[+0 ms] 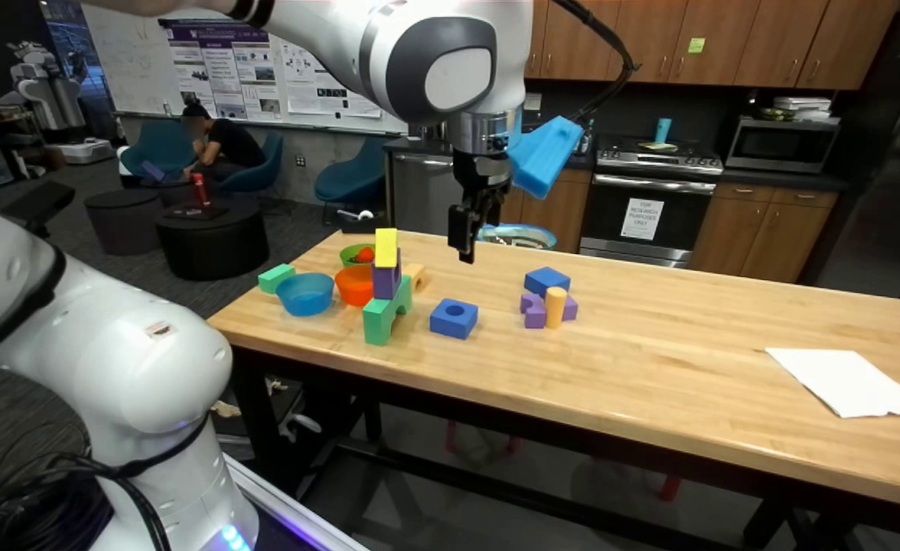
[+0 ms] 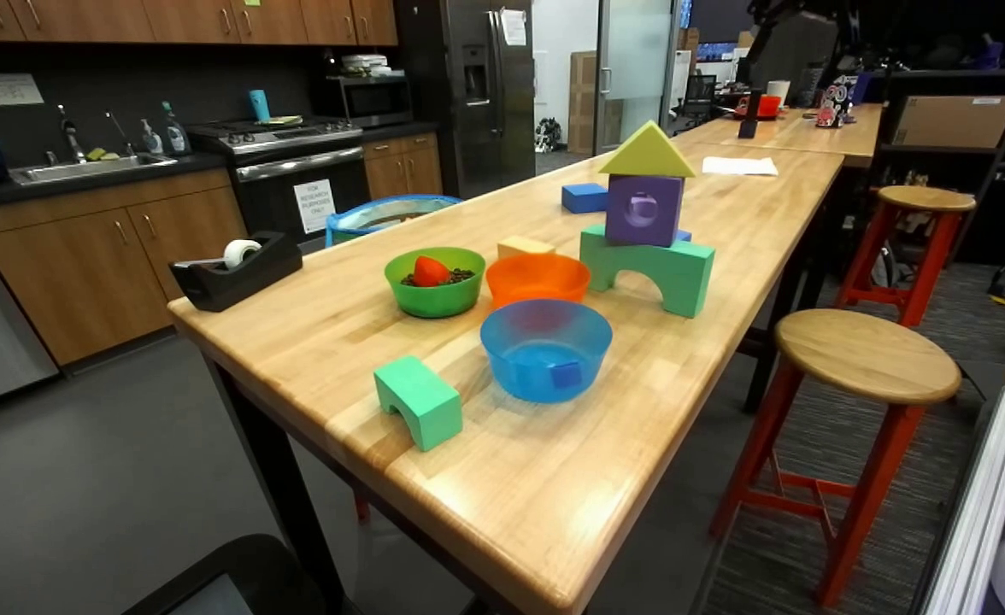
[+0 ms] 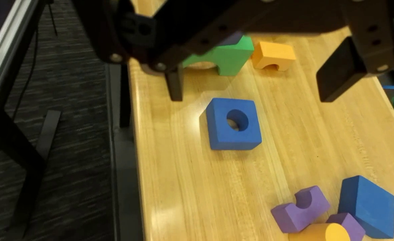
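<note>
1. Blue block with a round hole [image 3: 234,140]: flat on the wooden table [image 1: 687,352], hole facing up, nearer one long edge than the opposite one in the wrist view. Closest block to the gripper.
2. Gripper [image 3: 252,90]: fingers spread wide, gripping nothing; hangs in the air above the table, apart from the blocks.
3. Stack, one side of the block: green arch block [image 2: 686,278] at bottom, legs down; purple block [image 2: 622,229] on it, round hole in its side; yellow triangular block [image 2: 649,154] on top, point up.
4. Orange arch block [image 3: 274,55]: just beside the stack's base.
5. Cluster, opposite side of the block: notched purple block [image 3: 301,211], small purple piece [image 3: 347,225], plain blue block [image 3: 373,209], upright orange cylinder [image 1: 555,308]. Close together; can't tell which touch.
6. Blue bowl [image 2: 511,359], orange bowl [image 2: 538,284], green bowl [image 2: 430,301]: grouped near the stack. Green one holds a red thing [image 2: 431,272] and small dark bits [image 2: 461,276].
7. Mint arch block [image 2: 421,401]: near the table's end edge, legs down, near the blue bowl.
8. Black tape dispenser [image 2: 238,273] with white roll [image 2: 240,253]: at a table corner.
9. White sheet [image 1: 852,383]: on the table, well apart from the blocks.
10. Background in an exterior view: person [image 1: 228,145] seated in teal chair [image 1: 270,164]; stove [image 1: 683,210]; microwave [image 1: 783,145].
</note>
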Action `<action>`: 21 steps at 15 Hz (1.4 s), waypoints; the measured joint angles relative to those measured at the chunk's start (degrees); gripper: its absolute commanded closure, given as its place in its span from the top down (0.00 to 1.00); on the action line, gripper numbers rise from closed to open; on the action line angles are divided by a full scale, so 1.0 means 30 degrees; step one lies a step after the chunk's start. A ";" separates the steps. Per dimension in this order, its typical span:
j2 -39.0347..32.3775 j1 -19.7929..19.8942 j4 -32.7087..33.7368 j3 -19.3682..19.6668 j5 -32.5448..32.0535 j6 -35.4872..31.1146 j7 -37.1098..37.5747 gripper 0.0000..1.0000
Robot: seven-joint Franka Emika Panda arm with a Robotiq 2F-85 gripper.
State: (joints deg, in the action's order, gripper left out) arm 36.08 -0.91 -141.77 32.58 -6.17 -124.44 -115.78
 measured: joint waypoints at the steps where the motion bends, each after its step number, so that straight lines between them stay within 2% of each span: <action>1: -0.0472 -0.0001 0.0220 0.0109 0.0175 -0.0026 -0.0844 1.00; 8: -0.3723 0.0058 0.1813 0.0127 0.1901 -0.0438 -0.5525 1.00; 14: -0.5534 0.0930 0.3217 -0.0062 0.2618 -0.0400 -0.8635 1.00; 17: -0.5788 0.1506 0.3262 -0.0542 0.2759 -0.0386 -0.8768 1.00; 21: -0.5799 0.1592 0.3232 -0.0765 0.2760 -0.0386 -0.8760 1.00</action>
State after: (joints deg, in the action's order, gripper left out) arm 18.69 3.87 -132.07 30.29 2.11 -125.60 -142.06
